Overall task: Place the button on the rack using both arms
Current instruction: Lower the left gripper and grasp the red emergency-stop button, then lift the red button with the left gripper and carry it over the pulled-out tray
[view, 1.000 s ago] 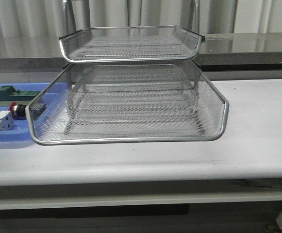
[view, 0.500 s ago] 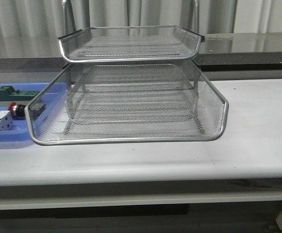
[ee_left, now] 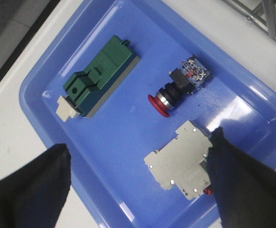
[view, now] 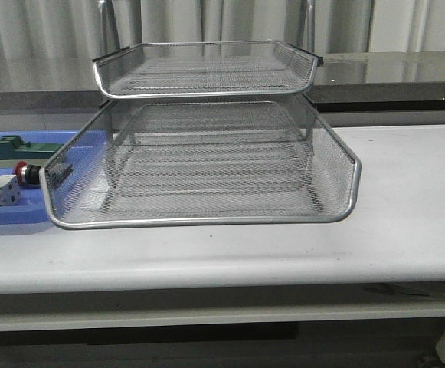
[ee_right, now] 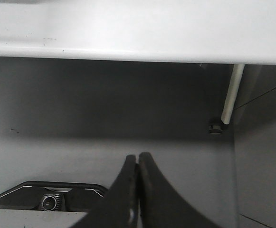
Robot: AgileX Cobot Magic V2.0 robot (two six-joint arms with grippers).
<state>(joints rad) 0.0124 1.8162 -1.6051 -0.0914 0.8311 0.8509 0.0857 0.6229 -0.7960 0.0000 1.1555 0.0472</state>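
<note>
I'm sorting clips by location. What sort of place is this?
Probably a lab or workshop bench: a white table with a wire-mesh rack and a blue tray of electrical parts, including a red-headed button.

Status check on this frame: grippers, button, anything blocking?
Left gripper open above blue tray; right gripper shut, empty, beyond table edge. Button lies untouched in tray. Rack empty, nothing blocking.
</note>
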